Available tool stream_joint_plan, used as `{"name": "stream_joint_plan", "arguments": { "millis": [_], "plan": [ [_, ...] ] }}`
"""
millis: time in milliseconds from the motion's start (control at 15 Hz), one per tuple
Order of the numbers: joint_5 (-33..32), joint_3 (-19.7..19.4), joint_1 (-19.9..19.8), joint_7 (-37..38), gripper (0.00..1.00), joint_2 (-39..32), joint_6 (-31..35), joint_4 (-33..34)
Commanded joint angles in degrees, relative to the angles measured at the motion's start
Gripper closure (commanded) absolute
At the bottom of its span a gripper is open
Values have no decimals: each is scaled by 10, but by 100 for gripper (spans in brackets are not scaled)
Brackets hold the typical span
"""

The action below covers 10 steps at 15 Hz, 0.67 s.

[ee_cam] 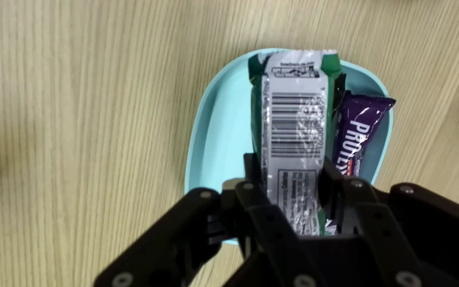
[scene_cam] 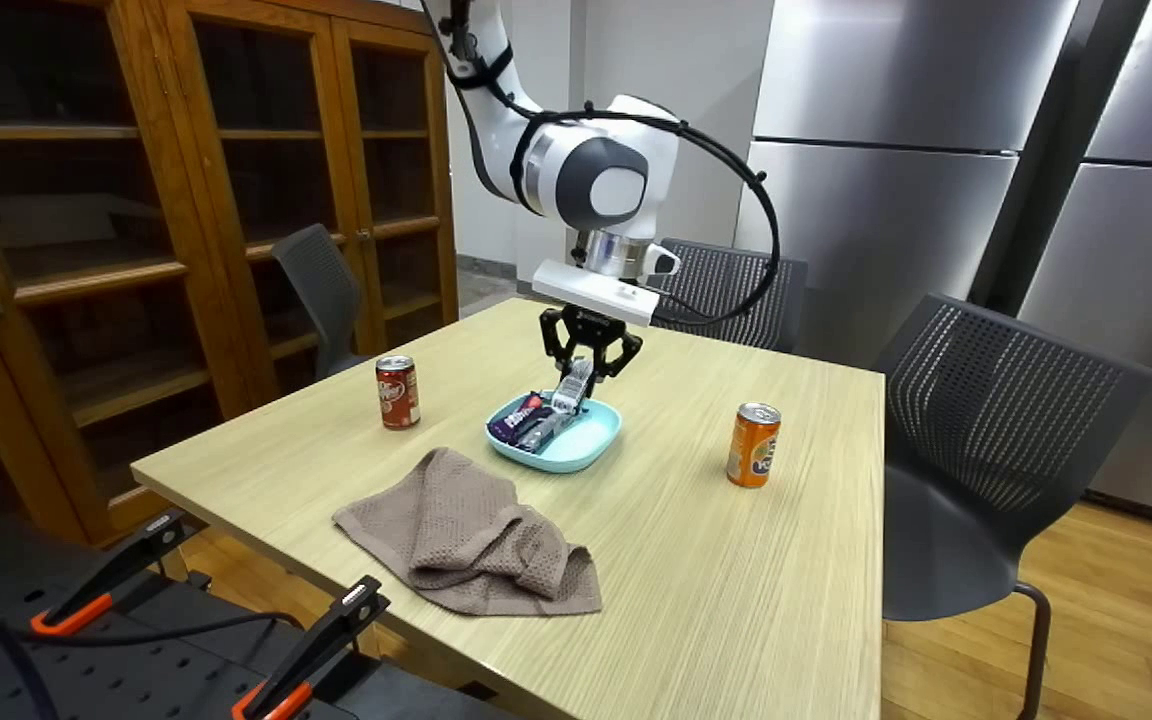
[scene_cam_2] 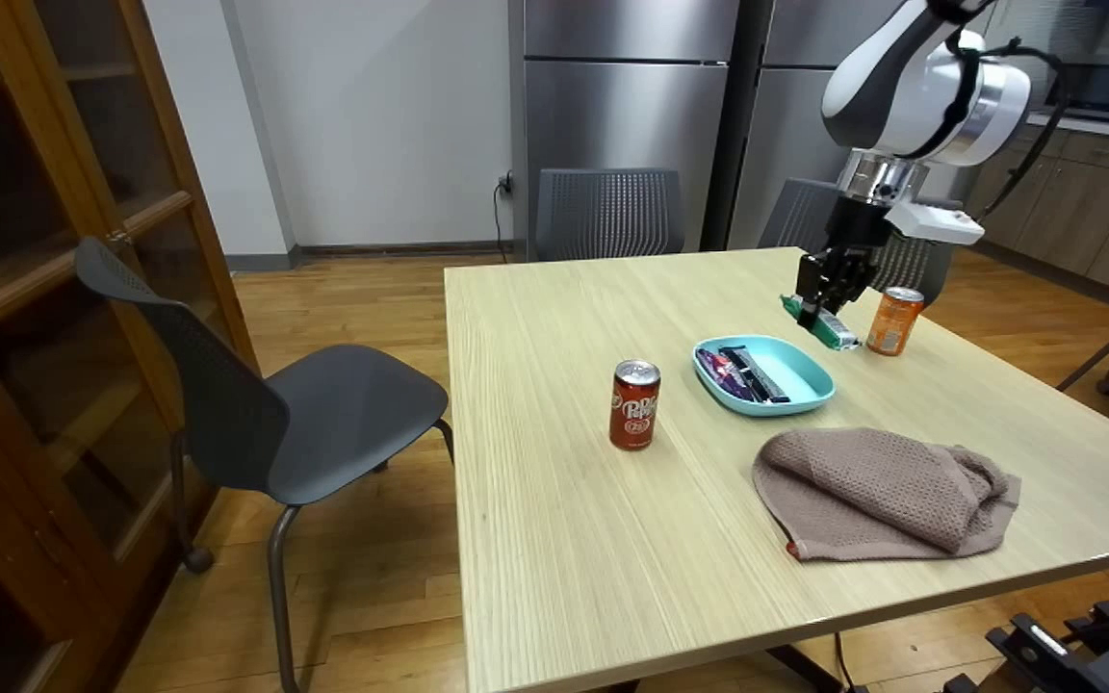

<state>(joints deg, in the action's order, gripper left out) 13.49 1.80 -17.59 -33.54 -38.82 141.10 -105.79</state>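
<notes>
Green and white wrapping covered the barcoded bar (ee_cam: 295, 119), and the jaws pinched it from both sides, with one long end sticking out. In the wrist view it was right over the turquoise tray (ee_cam: 222, 135); in an exterior view its free end overlapped the tray's contents, though whether it touched them could not be told. Inside that tray lay a purple-wrapped bar (ee_cam: 357, 127) and a dark-wrapped bar (scene_cam_2: 755, 373), side by side toward one edge. A red Dr Pepper can (scene_cam: 397, 394) and an orange can (scene_cam: 754, 447) stood upright on the pale wooden worktop (scene_cam: 756, 600), at opposite sides of the tray and apart from it. Near the tray lay a rumpled brown cloth (scene_cam: 476, 545), partly folded over itself. Dark grey chairs (scene_cam_2: 352, 414) stood around the worktop, with tall stainless-steel refrigerators (scene_cam: 886, 240) and a wooden glass-doored cabinet (scene_cam: 186, 200) beyond.
</notes>
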Motion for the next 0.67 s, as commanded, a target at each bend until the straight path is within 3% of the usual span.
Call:
{"name": "stream_joint_plan", "arguments": {
  "millis": [0,600],
  "plan": [
    [-6,2,9,73,88,-61,-2,73],
    [-27,-1,17,124,88,-146,-1,158]
  ]
}}
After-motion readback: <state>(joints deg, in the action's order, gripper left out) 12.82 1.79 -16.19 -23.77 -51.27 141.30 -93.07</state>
